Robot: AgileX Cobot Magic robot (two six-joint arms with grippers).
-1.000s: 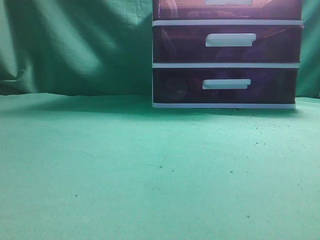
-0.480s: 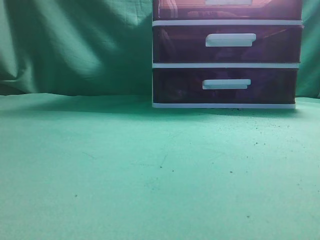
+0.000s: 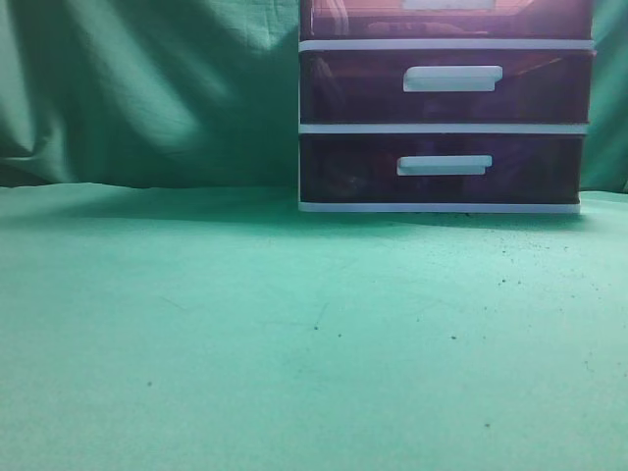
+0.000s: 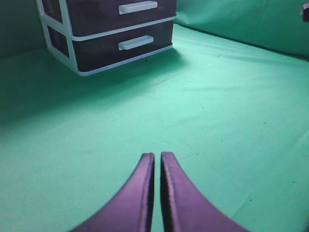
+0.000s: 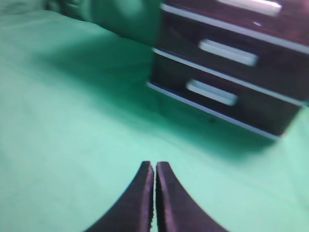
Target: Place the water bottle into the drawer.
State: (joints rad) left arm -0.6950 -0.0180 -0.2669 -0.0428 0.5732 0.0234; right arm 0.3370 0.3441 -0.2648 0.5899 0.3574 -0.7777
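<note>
The drawer (image 3: 343,20) is the top one of a white-framed unit at the back right. Its front is dark purple-brown and looks closed. Only its lower part shows, with its white handle (image 3: 446,4) cut by the frame edge. It also shows, blurred, in the right wrist view (image 5: 289,24). No water bottle shows in any view. My left gripper (image 4: 157,155) is shut and empty above the green cloth, far from the unit. My right gripper (image 5: 154,164) is shut and empty, in front of the unit. Neither gripper shows in the exterior view.
Two alike drawers (image 3: 353,88) (image 3: 353,167) sit beneath the top one in the white frame (image 3: 442,128). The unit's lower part shows in the left wrist view (image 4: 72,53). Green cloth (image 3: 245,324) covers the table and hangs as a backdrop.
</note>
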